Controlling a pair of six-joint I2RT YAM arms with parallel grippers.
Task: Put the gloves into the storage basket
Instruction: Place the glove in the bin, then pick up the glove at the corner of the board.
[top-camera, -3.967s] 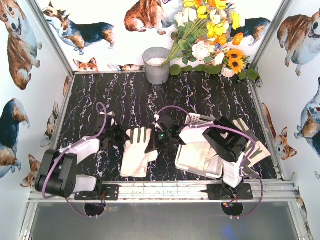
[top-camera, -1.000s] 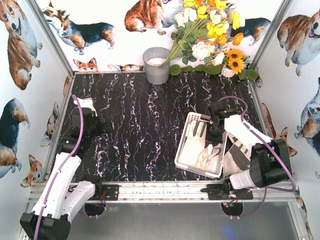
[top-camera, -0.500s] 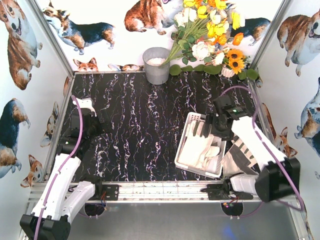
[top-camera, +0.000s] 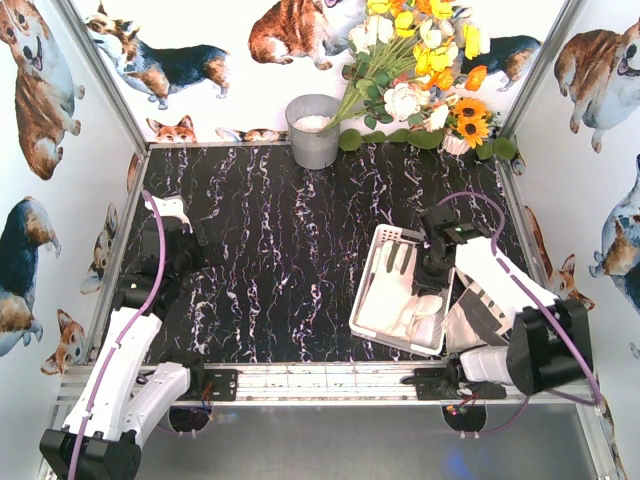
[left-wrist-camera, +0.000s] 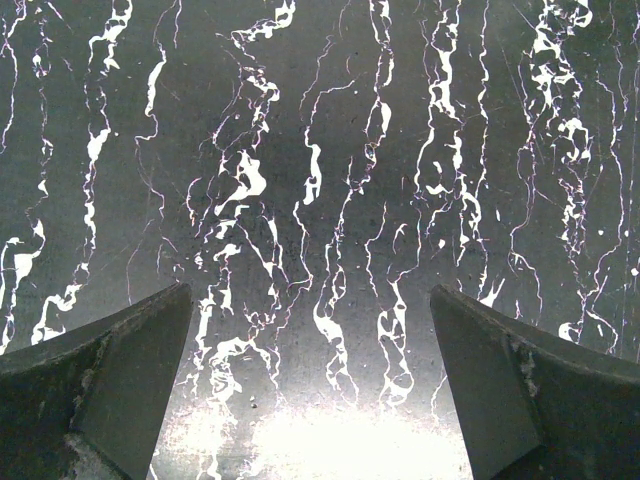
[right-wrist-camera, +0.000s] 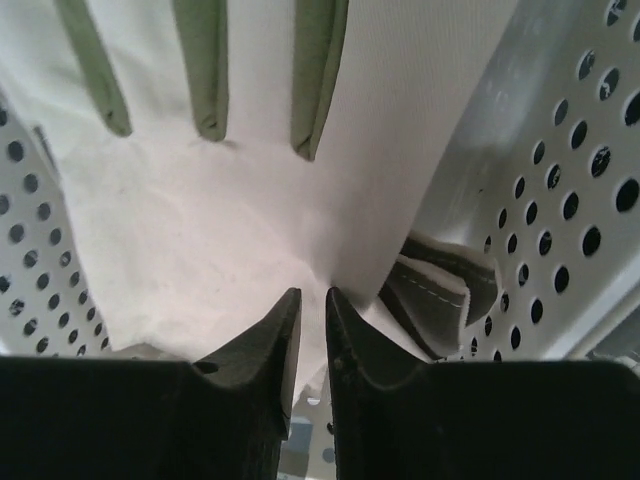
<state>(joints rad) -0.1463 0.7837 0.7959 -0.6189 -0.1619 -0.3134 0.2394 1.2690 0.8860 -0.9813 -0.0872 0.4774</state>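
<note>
From above, the storage basket (top-camera: 364, 296) is seen at the table's (top-camera: 270, 260) near right, gloves (top-camera: 405, 305) laid inside; a further glove (top-camera: 482, 308) lies just beside its right rim. The right gripper (top-camera: 432, 272) is seen just within that rim; wide marbled top lies between basket and left arm (top-camera: 130, 340). By the left wrist, the left gripper (left-wrist-camera: 310, 290) is shown spread fully, nothing held. By the right wrist, the jaws are shown nearly together, white glove cloth nipped at their tips, perforated basket walls close on both sides.
</note>
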